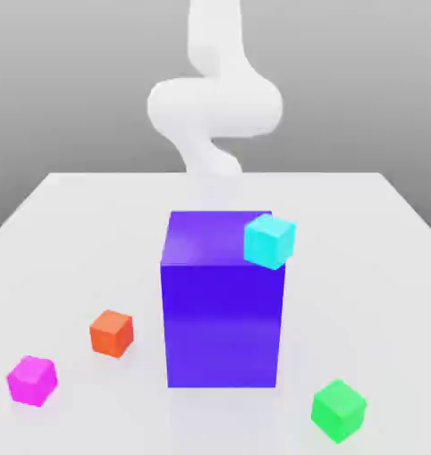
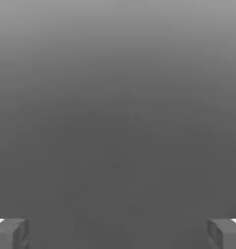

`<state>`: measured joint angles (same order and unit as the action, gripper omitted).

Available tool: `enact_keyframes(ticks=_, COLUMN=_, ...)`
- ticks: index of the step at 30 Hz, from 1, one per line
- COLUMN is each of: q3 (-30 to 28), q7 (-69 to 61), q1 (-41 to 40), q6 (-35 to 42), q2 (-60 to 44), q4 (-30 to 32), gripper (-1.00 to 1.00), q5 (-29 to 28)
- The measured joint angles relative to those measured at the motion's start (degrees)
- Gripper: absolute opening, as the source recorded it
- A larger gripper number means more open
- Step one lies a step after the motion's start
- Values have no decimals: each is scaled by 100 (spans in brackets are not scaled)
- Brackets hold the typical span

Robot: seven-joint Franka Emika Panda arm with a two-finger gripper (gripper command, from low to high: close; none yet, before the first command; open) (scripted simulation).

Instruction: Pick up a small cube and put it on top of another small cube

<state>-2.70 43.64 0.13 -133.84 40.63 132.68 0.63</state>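
As I read it from my station, the task is at its very start: nothing is stacked, and the whole pick, carry and placing are left to do. The small, plain, bright magenta-pink cube (image 1: 32, 381) sits on the smooth white tabletop (image 1: 103, 209). Its target, the small, plain, bright green cube (image 1: 339, 411), sits there too, well apart, with its top bare.

Taking the big, glossy blue block (image 1: 222, 324) as the centre of a clock laid over the exterior view, I have the magenta cube near eight o'clock and the green one between four and five. The small orange-red cube (image 1: 111, 334) lies between eight and nine, nearer the block; the small cyan cube (image 1: 269, 241) is at about one, by the block's upper edge.

My pincer (image 2: 118, 234) stands wide open in the hand view, with nothing in its grip. From the white arm (image 1: 214, 107) at twelve, the magenta cube lies well off towards seven; I judge that a long reach comes first.
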Motion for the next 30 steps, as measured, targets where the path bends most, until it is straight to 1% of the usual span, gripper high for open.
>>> enact_keyframes(ticks=9, q3=-996, q7=-909, q1=-14, q6=-754, q2=-1885, q4=330, gripper=0, q5=376)
enact_keyframes(ticks=15, q3=-1562, q7=-1616, q1=-127, q6=-1239, q2=-3137, q4=543, gripper=0, q5=780)
enact_keyframes(ticks=18, q3=-1750, q7=-1992, q1=-328, q6=-1477, q2=-3773, q4=648, gripper=0, q5=1014)
enact_keyframes(ticks=22, q3=-1845, q7=-2450, q1=-673, q6=-1798, q2=-4609, q4=790, gripper=0, q5=1264)
enact_keyframes(ticks=26, q3=-1936, q7=-2800, q1=-981, q6=-2138, q2=-5418, q4=935, gripper=0, q5=1367)
enact_keyframes(ticks=28, q3=-1775, q7=-3026, q1=-1175, q6=-2398, q2=-5833, q4=891, gripper=0, q5=1602)
enact_keyframes(ticks=30, q3=-1483, q7=-3264, q1=-1423, q6=-2696, q2=-6250, q4=800, gripper=0, q5=1900)
